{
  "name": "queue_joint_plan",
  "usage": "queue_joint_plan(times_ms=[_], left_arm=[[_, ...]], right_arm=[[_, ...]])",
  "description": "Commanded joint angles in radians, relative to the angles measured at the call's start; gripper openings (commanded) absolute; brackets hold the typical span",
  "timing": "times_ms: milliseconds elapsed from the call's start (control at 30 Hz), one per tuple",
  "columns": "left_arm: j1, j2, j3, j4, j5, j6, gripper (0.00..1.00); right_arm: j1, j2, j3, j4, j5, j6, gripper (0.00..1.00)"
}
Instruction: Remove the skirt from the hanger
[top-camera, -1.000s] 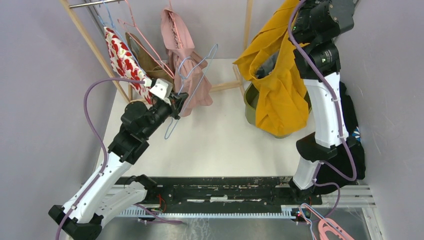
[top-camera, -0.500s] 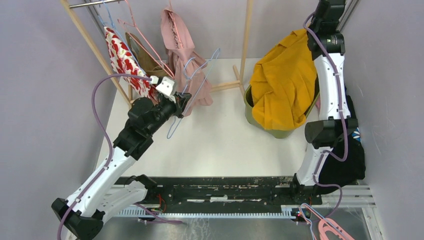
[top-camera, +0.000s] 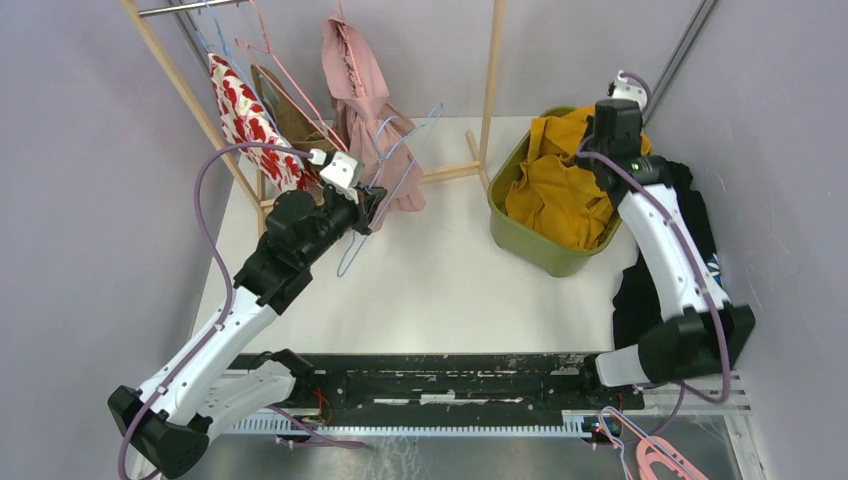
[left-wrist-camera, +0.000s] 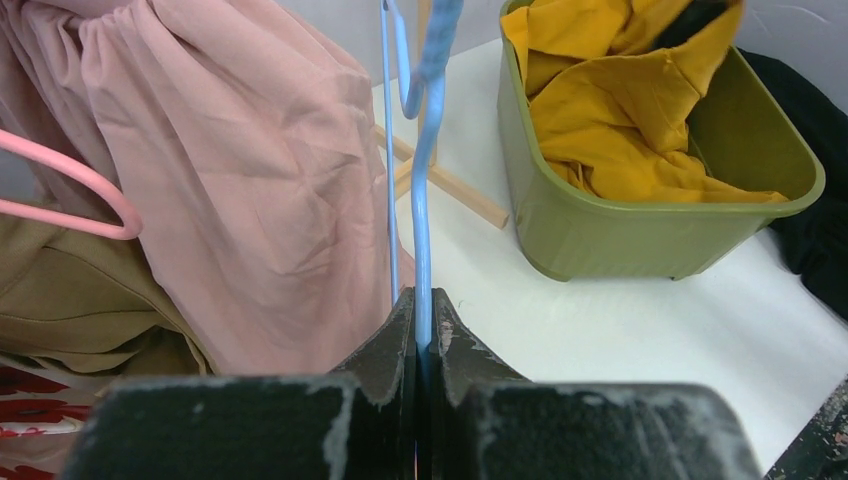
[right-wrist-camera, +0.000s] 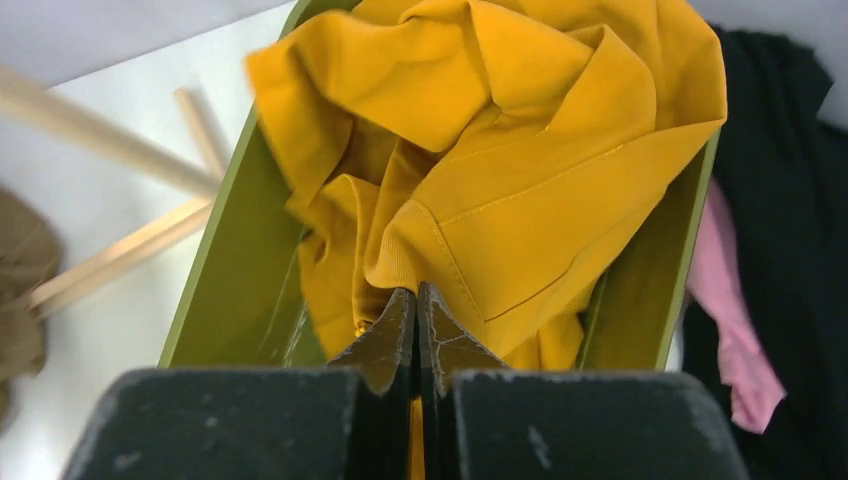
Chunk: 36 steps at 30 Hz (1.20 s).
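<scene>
While the right pincer (right-wrist-camera: 415, 300) has its jaws pinched together on a fold of the yellow skirt (right-wrist-camera: 520, 200), up above the green bin (right-wrist-camera: 230, 270), here's the worry: if that arm lifts away without letting go, the cloth comes back out with it. It's a soft, heavy-looking cotton with a stitched hem, crumpled in thick folds and heaped right up to the rim, so a loose corner could also slide over the side onto the black cloth (right-wrist-camera: 790, 250) lying beside the bin. The bin itself looks like smooth moulded plastic, rounded at the corners and light enough, one would guess, to tip or skid if the fabric tugs on it. Over on the other side, the left pincer (left-wrist-camera: 421, 300) is clamped on the bare blue hanger (left-wrist-camera: 425, 200), so the skirt is off it and well apart from it, across the white table (top-camera: 430, 290). That hanger is thin, slick wire held at a single spot, and it could swivel in the grip. Its hook stands just beside the gathered pink garment (left-wrist-camera: 230, 180) on the wooden rack (top-camera: 492, 60), a flimsy, clingy cloth that would snag easily if the left arm swings.
</scene>
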Motion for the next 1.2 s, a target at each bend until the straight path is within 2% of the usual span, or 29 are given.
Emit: queue_joint_plan(times_ms=[0,200,367,400,467,567,700,900,967,1100,1167], left_arm=[[-0.002,0.018,0.049,0.056,-0.003,-0.012,0.03],[-0.002,0.079,0.132,0.064,-0.015,-0.004,0.03],[-0.002,0.151,0.247,0.074,-0.073,0.025,0.03],[-0.002,0.169,0.273,0.076,-0.090,0.024,0.03],[-0.002,0.208,0.341,0.078,-0.123,0.013,0.03],[-0.002,0.264,0.407,0.091,-0.141,0.005,0.03],[-0.004,0.336,0.498,0.099,-0.158,-0.001,0.03],[-0.013,0.495,0.653,0.114,-0.177,-0.021,0.03],[-0.018,0.551,0.713,0.120,-0.186,-0.025,0.03],[-0.022,0.657,0.845,0.127,-0.199,-0.024,0.03],[-0.022,0.700,0.893,0.140,-0.219,-0.019,0.03]], right_arm=[[0.018,-0.206,-0.167,0.000,-0.058,0.147,0.01],[0.024,-0.165,-0.330,0.038,-0.200,0.284,0.01],[0.033,-0.043,-0.267,0.083,-0.227,0.283,0.02],[0.033,-0.011,-0.223,0.059,-0.216,0.269,0.11],[0.033,0.052,-0.110,-0.018,-0.193,0.233,0.39],[0.035,0.120,0.063,-0.127,-0.131,0.205,0.53],[0.038,0.121,0.156,-0.149,-0.094,0.188,0.63],[0.043,0.133,0.265,-0.120,-0.069,0.171,0.65],[0.047,0.143,0.299,-0.118,-0.065,0.170,0.70],[0.053,0.146,0.344,-0.110,-0.059,0.158,0.72],[0.057,0.144,0.359,-0.111,-0.064,0.157,0.86]])
